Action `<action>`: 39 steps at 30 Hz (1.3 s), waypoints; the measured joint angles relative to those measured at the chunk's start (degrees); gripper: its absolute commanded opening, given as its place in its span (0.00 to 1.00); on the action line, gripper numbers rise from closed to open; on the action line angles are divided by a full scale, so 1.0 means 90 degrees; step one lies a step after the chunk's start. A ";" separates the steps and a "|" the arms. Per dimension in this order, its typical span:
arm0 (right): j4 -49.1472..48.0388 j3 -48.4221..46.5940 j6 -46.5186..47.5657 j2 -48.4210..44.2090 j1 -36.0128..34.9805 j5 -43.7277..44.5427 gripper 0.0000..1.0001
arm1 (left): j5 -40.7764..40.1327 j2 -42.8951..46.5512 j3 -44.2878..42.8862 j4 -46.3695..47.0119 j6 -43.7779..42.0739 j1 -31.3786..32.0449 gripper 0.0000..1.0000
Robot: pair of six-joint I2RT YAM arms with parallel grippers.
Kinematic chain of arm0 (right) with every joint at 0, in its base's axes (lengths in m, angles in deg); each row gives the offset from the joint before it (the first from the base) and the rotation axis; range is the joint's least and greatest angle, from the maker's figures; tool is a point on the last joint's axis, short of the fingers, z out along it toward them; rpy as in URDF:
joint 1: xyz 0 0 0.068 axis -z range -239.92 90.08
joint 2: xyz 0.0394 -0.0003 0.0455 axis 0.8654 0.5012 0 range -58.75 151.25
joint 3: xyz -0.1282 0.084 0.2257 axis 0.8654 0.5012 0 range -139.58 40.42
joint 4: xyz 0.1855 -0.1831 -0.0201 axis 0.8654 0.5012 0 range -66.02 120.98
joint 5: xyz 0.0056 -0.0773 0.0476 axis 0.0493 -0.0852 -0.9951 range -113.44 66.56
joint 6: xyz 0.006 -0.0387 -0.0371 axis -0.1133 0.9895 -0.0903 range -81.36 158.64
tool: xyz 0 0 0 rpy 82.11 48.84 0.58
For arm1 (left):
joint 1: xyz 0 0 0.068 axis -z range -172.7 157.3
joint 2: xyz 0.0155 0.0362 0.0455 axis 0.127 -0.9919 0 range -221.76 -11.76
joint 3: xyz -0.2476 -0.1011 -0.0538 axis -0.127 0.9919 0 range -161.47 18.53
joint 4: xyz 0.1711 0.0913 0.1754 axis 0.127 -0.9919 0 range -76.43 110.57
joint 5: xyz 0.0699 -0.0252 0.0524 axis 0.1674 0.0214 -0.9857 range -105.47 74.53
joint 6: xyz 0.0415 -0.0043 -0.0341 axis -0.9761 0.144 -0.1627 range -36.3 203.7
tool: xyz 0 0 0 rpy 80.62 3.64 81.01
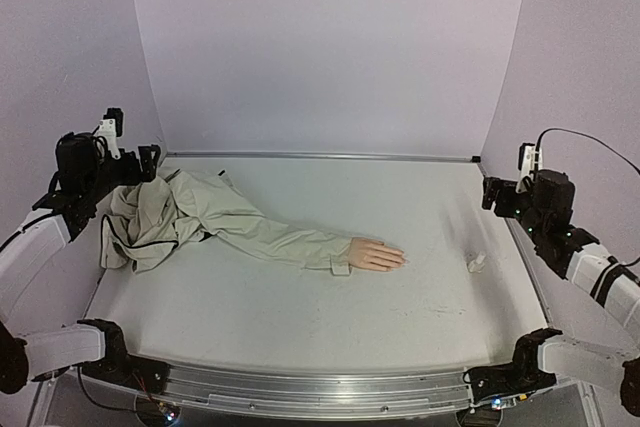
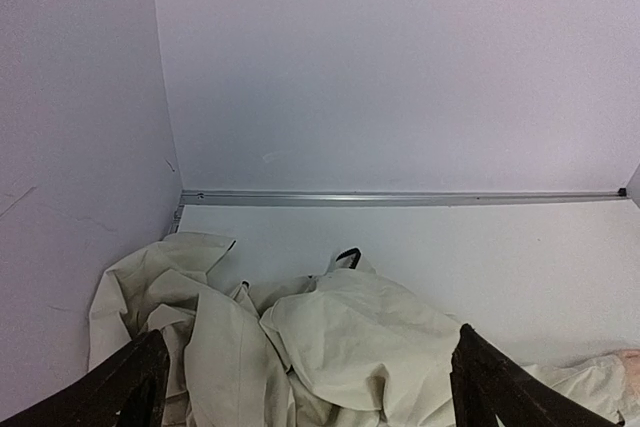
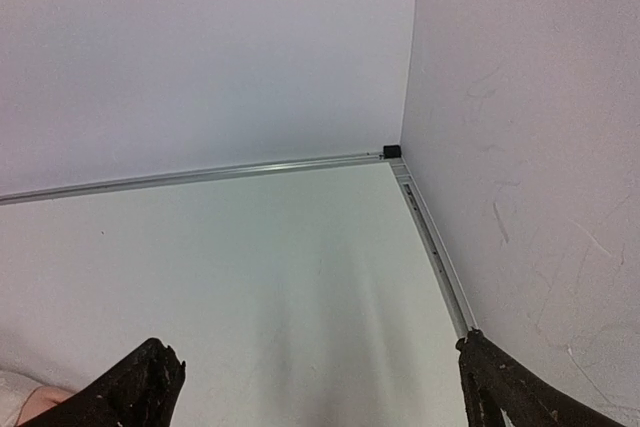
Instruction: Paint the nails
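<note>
You see the mannequin hand (image 1: 378,255) lying flat and palm down on the counter (image 1: 300,297). It lies between your left fingers (image 2: 130,387) and right fingers (image 3: 150,387), well apart from both. It is small and peach, and its digits point toward the right fingers. The nails (image 1: 400,260) sit at those tips, too small to tell their colour. A beige sleeve (image 1: 290,237) covers the wrist and runs back to the crumpled jacket (image 1: 150,222) just below the left fingers.
</note>
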 measured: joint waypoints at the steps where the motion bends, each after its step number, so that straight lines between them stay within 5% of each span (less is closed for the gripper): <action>1: 0.0095 -0.0002 -0.0036 0.0002 0.0034 0.0039 0.98 | 0.0002 0.0002 0.0000 -0.0012 0.0058 0.0002 0.99; 21: 0.3708 -0.1955 -0.2081 -0.0070 0.0585 -0.0289 0.98 | 0.0896 -0.0053 -0.0925 -0.1848 0.1348 0.0075 0.99; 31: 0.5695 -0.2130 -0.3104 0.0719 0.0651 -0.0658 0.92 | 0.1171 -0.0080 -0.1477 -0.2475 0.1260 0.0556 1.00; 39: 0.5967 -0.1829 -0.3402 0.1795 0.0653 -0.1253 0.86 | 0.1013 0.0136 -0.1477 -0.2871 0.0930 0.0979 1.00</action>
